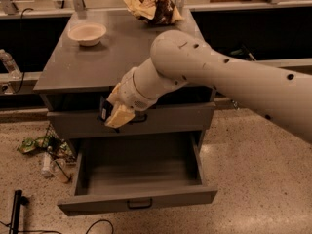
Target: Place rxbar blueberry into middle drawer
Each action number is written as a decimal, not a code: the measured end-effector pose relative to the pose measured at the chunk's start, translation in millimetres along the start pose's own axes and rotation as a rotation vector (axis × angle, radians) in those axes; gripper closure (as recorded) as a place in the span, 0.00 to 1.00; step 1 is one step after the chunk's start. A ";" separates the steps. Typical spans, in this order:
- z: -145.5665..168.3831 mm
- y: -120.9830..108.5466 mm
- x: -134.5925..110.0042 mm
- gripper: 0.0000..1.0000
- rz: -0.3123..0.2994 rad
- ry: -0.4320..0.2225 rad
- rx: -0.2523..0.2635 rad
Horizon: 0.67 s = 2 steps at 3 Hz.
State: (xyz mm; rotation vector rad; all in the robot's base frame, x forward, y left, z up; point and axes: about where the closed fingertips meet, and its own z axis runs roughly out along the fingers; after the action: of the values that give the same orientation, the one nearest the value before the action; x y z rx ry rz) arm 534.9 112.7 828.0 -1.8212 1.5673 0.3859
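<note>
Fingers (113, 116) tight on rxbar blueberry (104, 112), above the open middle drawer (141, 172)

No legible text anywhere. The rxbar blueberry (103, 112) wrapper reads as plain dark, lettering unresolvable. Snack bag (155, 9), top centre on the tabletop (78, 67) — print unreadable. Gripper (115, 115) sits left of frame centre, gripping the bar.

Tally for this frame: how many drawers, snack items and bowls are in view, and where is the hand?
Drawers: 2. The middle drawer is open; the drawer front above it is shut.
Snack items: 2. The snack bag, and the rxbar blueberry held in the hand, above the open drawer.
Bowls: 1. The beige bowl.
Total: 5
</note>
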 end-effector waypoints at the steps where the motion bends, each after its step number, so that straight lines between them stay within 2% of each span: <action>1: 8.9 3.8 15.0 1.00 0.046 -0.031 0.003; 2: 45.5 36.8 108.0 1.00 0.155 0.002 0.016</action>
State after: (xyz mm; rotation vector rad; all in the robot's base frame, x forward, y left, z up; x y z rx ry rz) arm 533.8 61.5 716.3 -1.6944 1.7138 0.4414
